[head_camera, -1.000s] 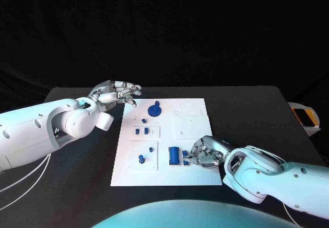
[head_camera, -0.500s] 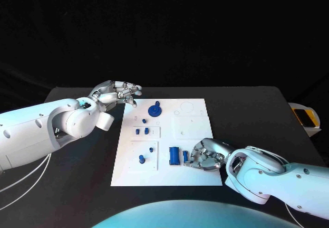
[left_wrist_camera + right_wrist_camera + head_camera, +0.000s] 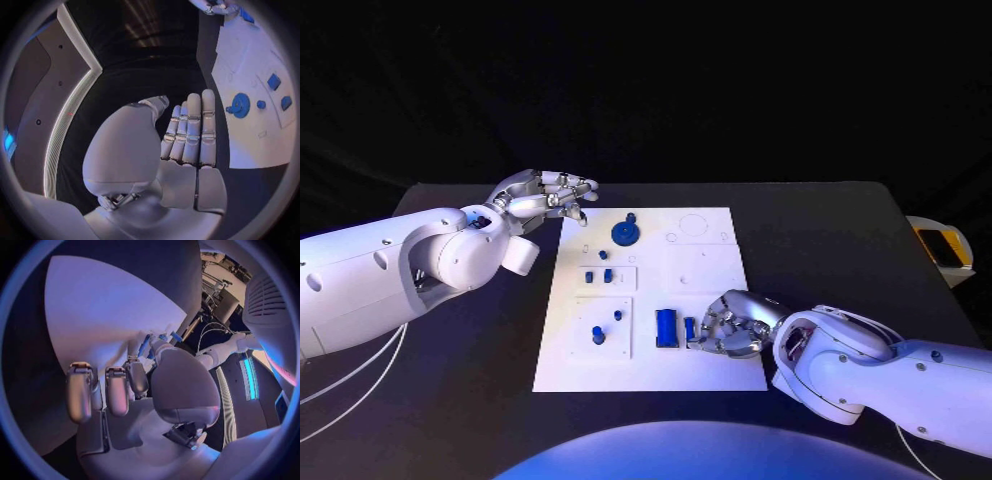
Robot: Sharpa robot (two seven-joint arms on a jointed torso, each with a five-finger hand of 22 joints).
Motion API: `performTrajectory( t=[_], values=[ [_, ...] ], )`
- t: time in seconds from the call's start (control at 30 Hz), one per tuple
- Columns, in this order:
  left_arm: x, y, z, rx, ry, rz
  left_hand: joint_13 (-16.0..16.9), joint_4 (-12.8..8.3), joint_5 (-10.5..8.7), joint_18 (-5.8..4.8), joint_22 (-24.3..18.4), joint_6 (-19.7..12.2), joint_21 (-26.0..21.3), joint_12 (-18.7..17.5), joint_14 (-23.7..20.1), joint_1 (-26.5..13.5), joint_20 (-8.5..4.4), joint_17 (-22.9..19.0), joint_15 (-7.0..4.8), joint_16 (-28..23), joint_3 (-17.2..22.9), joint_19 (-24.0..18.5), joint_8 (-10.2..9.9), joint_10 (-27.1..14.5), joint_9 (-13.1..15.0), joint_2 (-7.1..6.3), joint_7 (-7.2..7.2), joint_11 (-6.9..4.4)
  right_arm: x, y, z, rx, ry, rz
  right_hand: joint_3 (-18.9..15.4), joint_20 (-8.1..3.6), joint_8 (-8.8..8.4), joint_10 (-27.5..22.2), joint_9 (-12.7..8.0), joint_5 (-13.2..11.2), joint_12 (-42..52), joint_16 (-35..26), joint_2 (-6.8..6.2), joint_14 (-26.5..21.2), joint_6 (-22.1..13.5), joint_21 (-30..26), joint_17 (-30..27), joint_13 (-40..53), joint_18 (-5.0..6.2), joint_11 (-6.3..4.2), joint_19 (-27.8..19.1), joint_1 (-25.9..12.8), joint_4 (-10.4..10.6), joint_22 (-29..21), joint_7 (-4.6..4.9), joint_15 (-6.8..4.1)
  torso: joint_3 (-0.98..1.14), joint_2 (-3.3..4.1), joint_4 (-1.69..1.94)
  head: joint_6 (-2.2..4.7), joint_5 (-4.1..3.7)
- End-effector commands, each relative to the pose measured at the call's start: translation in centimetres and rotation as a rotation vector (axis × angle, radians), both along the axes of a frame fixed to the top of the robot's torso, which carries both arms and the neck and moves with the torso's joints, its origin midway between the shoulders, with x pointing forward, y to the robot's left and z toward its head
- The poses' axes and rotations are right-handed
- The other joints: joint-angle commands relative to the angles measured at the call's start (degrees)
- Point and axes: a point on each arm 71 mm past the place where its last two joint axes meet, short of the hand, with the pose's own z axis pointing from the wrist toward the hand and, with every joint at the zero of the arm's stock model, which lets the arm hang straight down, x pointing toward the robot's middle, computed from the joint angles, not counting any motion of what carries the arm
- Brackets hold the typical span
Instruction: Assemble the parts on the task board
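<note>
Nearest me, my right hand [image 3: 728, 325] was down on the near right part of the task board [image 3: 697, 375], its fingers curled over the small blue piece [image 3: 689, 329] that lay just beside the larger blue block [image 3: 666, 327]. I could not tell whether the fingers had actually closed on that piece or were only resting against it — the hand covered the contact, and the right wrist view showed a sliver of blue [image 3: 177, 336] past the fingers without settling it.

To the left of those, two small blue parts [image 3: 606, 326] sat in the near left panel, and beyond them two more [image 3: 597, 275] stood in the middle left panel. Farther still, the blue gear [image 3: 626, 234] lay near the far edge of the board, clear in the left wrist view too [image 3: 240, 106].

My left hand [image 3: 542, 195] hung off the board's far left corner, above the black surface [image 3: 473, 400], fingers held out nearly straight, holding nothing.

My worry was the grip: if the fingers were only partly on that small piece, lifting could let it slip or twist, and it might knock the block beside it. Pressing down hard could also shove the whole board sideways, since nothing visible pinned it.
</note>
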Motion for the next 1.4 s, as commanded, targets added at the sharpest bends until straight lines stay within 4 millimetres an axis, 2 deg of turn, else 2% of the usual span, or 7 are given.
performTrajectory(
  t=[0.03,0.33,0.63,0.83,1.03,1.17,1.4],
  values=[
    [-0.1,-0.2,0.1,-0.009,-0.005,-0.018,0.05,0.46,-0.23,0.73,-0.07,-0.4,-0.37,0.37,-0.28,-0.55,0.12,0.07,-0.06,0.05,0.0,0.2,-0.34,-0.48,0.01,0.17,0.01,0.02,0.0,0.1,-0.2,-0.012,0.012,0.014,-0.31,-0.1,-0.26,0.4,-0.1,-0.17,0.23,0.24,0.49,4.87,0.29,0.32,9.11,2.81,-0.58,-0.02,3.02,0.59,-0.25,12.96,-0.05,-0.4,-0.05,-0.01,0.06,0.12,-0.03],
    [-0.1,-0.2,0.1,-0.009,-0.007,-0.017,0.06,0.46,-0.22,0.73,-0.09,-0.4,-0.39,0.39,-0.28,-0.53,0.12,0.08,-0.06,0.06,0.0,0.2,-0.32,-0.5,0.02,0.17,-0.01,0.01,0.0,0.0,0.4,0.038,-0.024,-0.004,-0.51,-0.1,-0.32,0.27,-0.13,-0.05,-0.01,0.12,0.41,4.82,0.23,-0.07,8.91,2.64,-0.5,-0.01,2.87,1.03,-0.33,12.85,-0.02,-0.4,-0.03,-0.01,0.0,0.21,0.08],
    [0.0,-0.3,0.2,-0.024,-0.025,-0.012,0.12,0.41,-0.24,0.75,-0.15,0.12,-0.51,0.53,-0.34,-0.44,0.12,0.1,-0.12,0.07,0.01,0.23,0.07,-0.51,0.2,0.19,-0.24,-0.11,1.9,-1.4,1.9,0.301,0.014,-0.146,-1.13,0.48,-2.13,-2.32,-0.77,5.19,-3.54,-1.3,1.27,4.29,-2.5,-5.31,6.73,0.17,0.52,0.99,0.71,4.45,-0.46,11.42,1.15,0.39,-0.18,-0.27,-0.07,1.11,-0.08],
    [0.6,-0.1,0.0,-0.052,-0.039,0.02,0.2,0.39,-0.25,0.76,-0.21,0.49,-0.62,0.72,-0.43,-0.41,0.1,0.1,-0.18,0.05,-0.01,0.21,0.38,-0.36,0.34,0.25,-0.43,-0.24,5.5,-3.4,2.9,0.541,0.075,-0.296,-1.11,0.99,-2.97,-4.5,-0.92,5.86,-5.98,-2.08,1.52,3.98,-4.23,-9.33,5.59,-1.68,1.29,1.66,-0.95,6.49,-1.1,10.32,1.93,0.96,-0.6,-1.26,-0.32,2.46,-0.15],
    [1.7,0.4,-0.6,-0.075,-0.051,0.097,0.27,0.7,-0.29,0.64,-1.02,0.35,-2.32,0.92,-3.01,-0.79,0.26,-0.63,0.02,-1.88,-0.27,-1.29,0.67,-0.29,0.51,0.1,-0.59,-0.27,10.1,-5.8,3.5,0.72,0.043,-0.414,1.7,2.68,-3.85,-22.5,-0.46,4.83,-29.35,-18.0,2.75,-4.55,-8.84,-39.76,-14.37,-20.64,6.33,3.6,-14.78,11.14,-3.56,0.57,4.02,2.78,-1.14,-2.48,-0.48,4.68,-0.38],
    [2.8,0.6,-1.1,-0.081,-0.064,0.153,-0.39,0.99,-0.3,0.41,-3.75,-1.62,-7.14,-0.27,-7.68,-1.0,1.51,-2.88,1.4,-6.75,-0.62,-4.36,0.26,-2.02,0.38,-0.1,0.3,0.77,13.1,-7.3,3.4,0.782,-0.007,-0.468,5.1,3.48,-4.54,-24.85,-1.04,4.87,-31.79,-25.58,3.2,-9.15,-10.72,-53.0,-22.4,-23.68,8.14,4.46,-20.67,12.49,-4.84,-4.78,5.01,3.55,-1.28,-3.06,-0.46,6.74,-0.7],
    [5.1,0.7,-2.4,-0.085,-0.075,0.252,-2.28,1.24,-0.34,0.39,-13.13,-6.28,-21.74,-3.95,-14.99,-0.84,5.43,-8.91,4.56,-21.31,-3.31,-9.79,3.17,-5.74,0.33,0.84,1.25,2.66,17.5,-8.7,3.1,0.849,-0.065,-0.489,14.59,8.08,-8.48,-29.42,-5.97,3.4,-48.82,-51.5,1.08,-29.87,-12.88,-69.64,-39.47,-43.21,7.22,8.67,-33.49,9.81,-5.93,-17.78,8.16,8.89,-1.0,-4.18,-0.29,10.47,-0.56]
  ],
)
